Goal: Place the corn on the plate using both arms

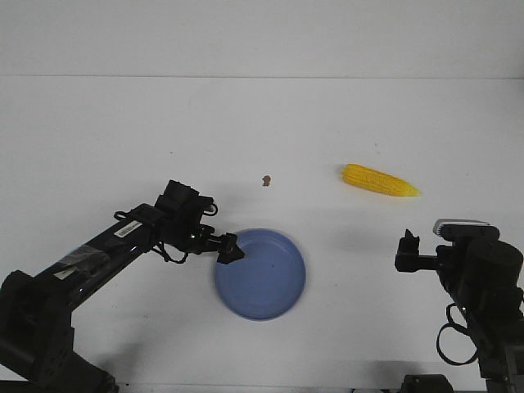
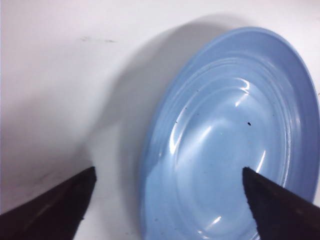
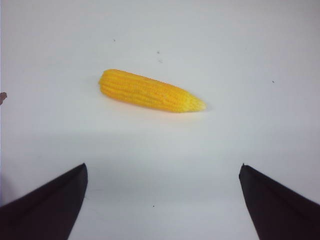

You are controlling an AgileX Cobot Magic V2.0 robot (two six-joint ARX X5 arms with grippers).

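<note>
Corn [image 1: 381,180] lies flat on the white table [image 1: 98,139], far right side, pointed tip toward the right edge, nothing touching it. In your right wrist cam it's [image 3: 150,91] whole and clear, well ahead of the fingertips. Plate [image 1: 260,273] sits nearer the front, centre, well apart from the corn and bare inside except a tiny dark fleck. Left wrist cam cuts off the plate [image 2: 235,140] along the frame edges, so you don't get the full rim there.

Left gripper [image 1: 230,248] is at the plate's left rim, fingers spread: one finger [image 2: 55,210] over the table, the other over the plate, holding nothing. Whether a tip touches the rim, can't tell.

Right gripper [image 1: 407,250] hangs front-right, short of the corn, fingers [image 3: 47,207] wide apart, empty. Front cam shows it only as a dark block; tips hard to make out.

Small brown speck [image 1: 266,180] lies behind the plate, well left of the corn, too small to ID.
</note>
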